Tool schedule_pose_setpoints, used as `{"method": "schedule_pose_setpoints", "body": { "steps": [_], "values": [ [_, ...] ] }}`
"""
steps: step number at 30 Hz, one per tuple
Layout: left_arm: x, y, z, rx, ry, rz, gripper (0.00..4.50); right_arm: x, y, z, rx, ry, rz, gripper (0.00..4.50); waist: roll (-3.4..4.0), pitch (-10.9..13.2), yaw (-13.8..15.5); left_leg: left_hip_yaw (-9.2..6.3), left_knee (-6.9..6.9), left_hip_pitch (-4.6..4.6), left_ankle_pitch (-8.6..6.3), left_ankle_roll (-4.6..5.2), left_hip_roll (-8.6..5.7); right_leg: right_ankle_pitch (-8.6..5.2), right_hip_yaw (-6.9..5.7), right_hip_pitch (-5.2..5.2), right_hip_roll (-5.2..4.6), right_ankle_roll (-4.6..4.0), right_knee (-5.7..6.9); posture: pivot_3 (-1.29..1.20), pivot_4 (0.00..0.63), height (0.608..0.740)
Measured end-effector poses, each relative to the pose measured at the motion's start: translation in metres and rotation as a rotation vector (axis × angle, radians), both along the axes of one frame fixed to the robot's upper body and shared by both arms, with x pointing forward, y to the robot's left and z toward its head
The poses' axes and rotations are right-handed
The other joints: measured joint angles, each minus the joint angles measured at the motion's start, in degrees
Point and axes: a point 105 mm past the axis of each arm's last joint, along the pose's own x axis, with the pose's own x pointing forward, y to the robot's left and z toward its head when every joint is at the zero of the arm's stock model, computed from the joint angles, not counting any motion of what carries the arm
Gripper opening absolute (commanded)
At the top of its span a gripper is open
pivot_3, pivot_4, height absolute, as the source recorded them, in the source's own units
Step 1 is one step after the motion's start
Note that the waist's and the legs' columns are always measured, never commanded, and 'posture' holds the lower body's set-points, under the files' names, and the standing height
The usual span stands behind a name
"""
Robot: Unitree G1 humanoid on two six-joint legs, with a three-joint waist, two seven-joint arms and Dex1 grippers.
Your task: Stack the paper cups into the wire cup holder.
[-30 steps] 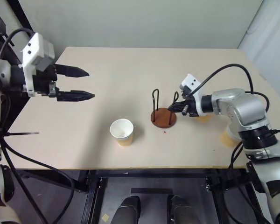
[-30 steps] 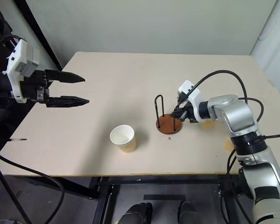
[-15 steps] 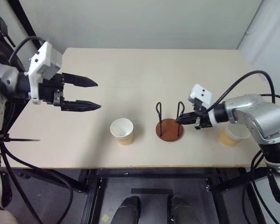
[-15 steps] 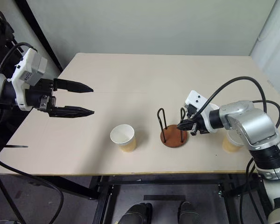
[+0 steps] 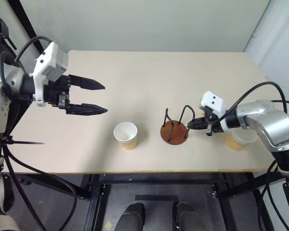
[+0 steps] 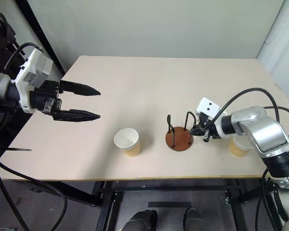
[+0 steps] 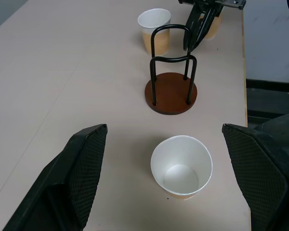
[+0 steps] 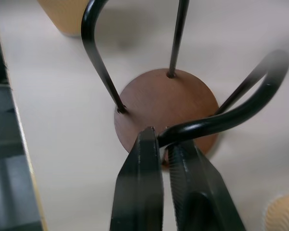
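The right gripper [image 8: 164, 144] was pinched on the top bend of one black wire loop of the wire cup holder [image 5: 174, 133], its fingers [image 8: 143, 187] close together with the wire between them near the tips. The holder's reddish-brown disc base lay on the table [image 5: 149, 77] near the front edge, its loops leaning a little toward the gripper. Behind the right arm stood a paper cup [image 5: 237, 139], partly hidden by the wrist; the left wrist view showed two cups [image 7: 154, 30] there, the farther one mostly covered by the gripper. A third cup [image 5: 125, 135] stood upright and empty, just left of the holder. The left gripper [image 5: 97, 98] hung spread wide and empty above the table's left side.
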Motion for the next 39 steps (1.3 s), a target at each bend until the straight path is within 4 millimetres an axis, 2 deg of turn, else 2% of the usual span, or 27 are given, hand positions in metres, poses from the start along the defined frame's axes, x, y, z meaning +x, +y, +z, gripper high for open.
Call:
{"method": "schedule_pose_setpoints", "body": {
  "steps": [3,8,13,17,18,20,23,26,28,34,39],
  "values": [
    [0.0,0.0,0.0,0.0,0.0,0.001,4.11,-0.003,-0.009,-0.019,-0.03,0.062,-0.026,2.22,0.01,0.01,0.08,0.04,0.0,-0.06,-0.01,-0.01,-0.03,0.0,0.06,-0.06,-0.01,0.0,-0.03,0.0,0.15,0.74],
    [0.0,0.0,0.0,-0.002,0.0,0.0,4.11,-0.006,-0.012,-0.017,-0.046,0.06,-0.018,4.03,0.01,0.01,0.06,0.05,-0.05,-0.1,-0.04,-0.02,0.0,-0.03,0.05,-0.11,0.0,0.04,-0.06,0.0,0.15,0.74],
    [0.001,-0.001,0.0,-0.006,0.0,-0.003,4.11,-0.015,-0.019,-0.004,-0.03,0.062,-0.016,4.03,0.01,0.01,0.07,0.04,-0.06,-0.23,-0.05,-0.02,-0.01,-0.04,0.04,-0.16,0.0,0.06,-0.17,0.0,0.15,0.74],
    [0.001,-0.002,-0.001,-0.008,0.0,-0.004,4.11,-0.028,-0.028,0.026,-0.01,0.023,0.013,4.03,0.0,0.01,0.27,0.04,-0.06,-0.35,-0.08,0.0,-0.02,-0.04,0.02,-0.18,0.0,0.06,-0.33,0.0,0.15,0.74],
    [0.001,-0.002,0.0,-0.01,-0.002,-0.006,4.11,-0.029,-0.03,0.032,-0.01,0.013,0.015,4.21,0.0,0.01,0.25,0.04,-0.06,-0.35,-0.09,-0.01,-0.02,-0.04,0.03,-0.17,0.0,0.06,-0.35,0.0,0.15,0.74],
    [0.003,-0.003,0.001,-0.017,-0.004,-0.008,4.11,-0.027,-0.033,0.046,-0.005,-0.027,0.008,4.47,0.01,0.01,0.24,0.05,-0.06,-0.35,-0.09,0.0,-0.02,-0.03,0.05,-0.18,0.0,0.05,-0.36,0.0,0.15,0.74],
    [0.006,-0.005,0.002,-0.018,-0.012,-0.019,4.11,-0.022,-0.034,0.065,-0.013,-0.103,0.008,4.47,0.0,0.01,0.22,0.03,-0.06,-0.32,-0.08,0.0,0.0,-0.03,0.04,-0.17,0.01,0.05,-0.34,0.0,0.15,0.74],
    [0.009,-0.006,0.005,-0.026,-0.025,-0.019,4.11,-0.003,-0.038,0.076,-0.034,-0.198,-0.032,4.47,0.01,0.01,0.03,0.03,-0.06,-0.28,-0.06,0.04,0.0,0.0,0.04,-0.18,0.0,0.07,-0.31,0.0,0.15,0.74],
    [0.01,-0.007,0.006,-0.027,-0.03,-0.022,4.11,0.008,-0.043,0.073,-0.103,-0.24,-0.04,4.47,0.01,0.01,0.05,0.02,-0.06,-0.28,-0.06,0.07,0.01,0.03,0.03,-0.18,0.0,0.12,-0.32,0.0,0.15,0.74],
    [0.011,-0.008,0.007,-0.024,-0.038,-0.024,4.11,0.027,-0.056,0.045,-0.294,-0.249,0.024,4.47,0.01,0.01,0.06,0.02,-0.05,-0.36,-0.08,0.12,0.01,0.15,0.0,-0.19,-0.01,0.36,-0.46,0.0,0.15,0.74],
    [0.01,-0.008,0.008,-0.024,-0.039,-0.024,4.11,0.04,-0.055,0.054,-0.36,-0.309,0.074,4.47,0.03,0.02,-0.02,0.04,-0.04,-0.35,-0.05,0.16,0.01,0.22,0.02,-0.18,-0.02,0.4,-0.48,0.0,0.15,0.74]
  ]
}}
